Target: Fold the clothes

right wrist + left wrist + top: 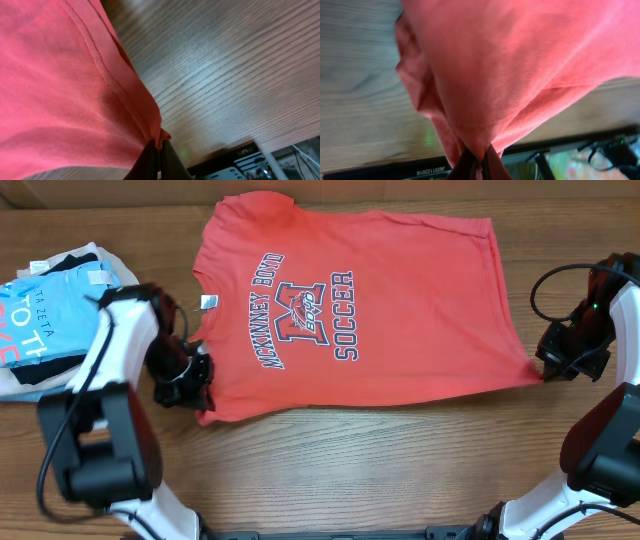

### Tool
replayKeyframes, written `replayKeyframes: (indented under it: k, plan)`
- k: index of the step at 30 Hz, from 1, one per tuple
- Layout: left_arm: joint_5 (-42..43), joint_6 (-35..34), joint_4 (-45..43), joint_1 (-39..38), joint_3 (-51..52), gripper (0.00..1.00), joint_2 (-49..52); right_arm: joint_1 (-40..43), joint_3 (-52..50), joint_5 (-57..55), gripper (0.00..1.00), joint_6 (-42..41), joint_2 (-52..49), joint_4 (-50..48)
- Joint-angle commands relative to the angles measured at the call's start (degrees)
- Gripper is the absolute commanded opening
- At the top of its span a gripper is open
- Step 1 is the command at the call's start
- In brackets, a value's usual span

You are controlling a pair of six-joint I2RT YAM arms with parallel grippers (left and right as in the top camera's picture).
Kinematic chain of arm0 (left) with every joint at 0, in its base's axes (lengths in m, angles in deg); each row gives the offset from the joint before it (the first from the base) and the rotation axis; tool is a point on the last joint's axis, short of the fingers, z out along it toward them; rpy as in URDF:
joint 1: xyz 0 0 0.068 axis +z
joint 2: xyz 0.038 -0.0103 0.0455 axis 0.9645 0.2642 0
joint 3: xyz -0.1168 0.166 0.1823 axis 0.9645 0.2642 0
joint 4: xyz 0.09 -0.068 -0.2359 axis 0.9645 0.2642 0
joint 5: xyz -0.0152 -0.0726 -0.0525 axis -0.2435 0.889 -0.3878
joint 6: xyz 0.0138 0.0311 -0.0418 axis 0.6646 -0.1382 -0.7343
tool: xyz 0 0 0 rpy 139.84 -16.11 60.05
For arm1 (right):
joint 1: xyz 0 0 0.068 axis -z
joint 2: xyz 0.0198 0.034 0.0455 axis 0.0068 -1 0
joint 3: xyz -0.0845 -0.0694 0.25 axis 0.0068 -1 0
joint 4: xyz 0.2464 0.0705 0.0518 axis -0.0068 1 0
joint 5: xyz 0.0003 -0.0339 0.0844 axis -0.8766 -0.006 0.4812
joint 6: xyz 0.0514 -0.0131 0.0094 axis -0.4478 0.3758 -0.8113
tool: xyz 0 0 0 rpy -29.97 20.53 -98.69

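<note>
Across the middle of the surface (pixel 400 470), nearer its far edge, the coral-red McKinney Boyd Soccer T-shirt (pixel 400 270) is spread out, print up, its near side held off the table. My left end effector (pixel 200 390) is clamped on its near sleeve. My right end effector (pixel 544 372) is clamped on the near hem corner, by the right edge. At the left edge, 1 light blue tee (pixel 40 320) tops a folded pile (pixel 25 385).
</note>
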Motion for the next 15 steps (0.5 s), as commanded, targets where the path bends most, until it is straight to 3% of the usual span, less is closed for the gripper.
replayKeyframes:
  k: [1,15]
  plan:
    - [-1.2,-3.7,-2.1,2.5,4.9,0.04,-5.7,0.3,-3.2,-1.2,0.04,-0.9,1.3,-1.2]
    - [-2.5,-5.5,-0.8,13.6,11.7,0.04,-15.8,5.3,-20.3,3.2,0.04,-1.7,2.1,-10.2]
